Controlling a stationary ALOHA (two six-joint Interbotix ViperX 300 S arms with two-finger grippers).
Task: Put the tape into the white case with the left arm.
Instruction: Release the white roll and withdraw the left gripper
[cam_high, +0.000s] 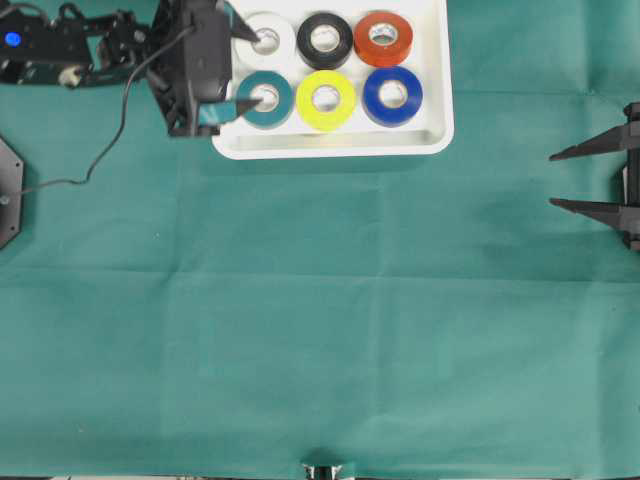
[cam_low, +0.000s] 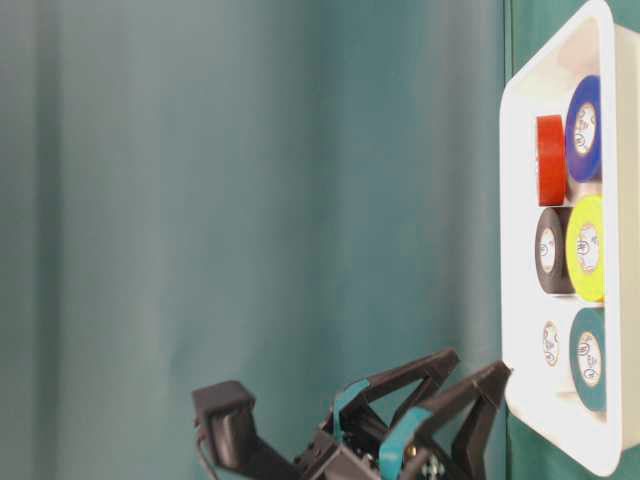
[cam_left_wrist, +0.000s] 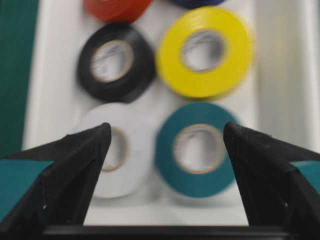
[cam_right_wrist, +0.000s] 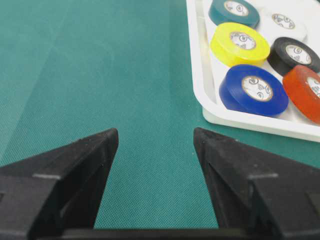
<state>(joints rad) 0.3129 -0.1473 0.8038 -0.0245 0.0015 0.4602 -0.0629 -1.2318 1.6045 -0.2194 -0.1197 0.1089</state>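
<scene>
The left gripper (cam_high: 250, 68) hung over the left end of the white case (cam_high: 437, 120), its two teal-banded fingers (cam_high: 222, 112) spread wide. Nothing sat between them. In the overhead view one fingertip lay over the hole of the white roll (cam_high: 266, 40) and the other over the hole of the teal roll (cam_high: 265, 98); whether either tip touched a roll could not be told. The left wrist view showed the same spread: the white roll (cam_left_wrist: 120, 155) partly behind the left finger (cam_left_wrist: 65, 175), the teal roll (cam_left_wrist: 197, 149) lying mostly in the gap, and the right finger (cam_left_wrist: 270, 175) overlapping its right edge.

Six rolls lay flat in the case in two rows of three. The far row ran white, black (cam_high: 324, 40), red (cam_high: 383, 38); the near row ran teal, yellow (cam_high: 326, 100), blue (cam_high: 392, 96). Neighbours sat close together or touching. The teal roll rested in the case's near left corner.

The right gripper (cam_high: 590, 180) stood at the right edge of the green cloth (cam_high: 320, 320), well apart from the case, its plain black fingers parted and holding nothing. Its wrist view showed only cloth between its fingertips (cam_right_wrist: 107, 145), with the case (cam_right_wrist: 200, 80) and the blue roll (cam_right_wrist: 252, 90) beyond to the right.
</scene>
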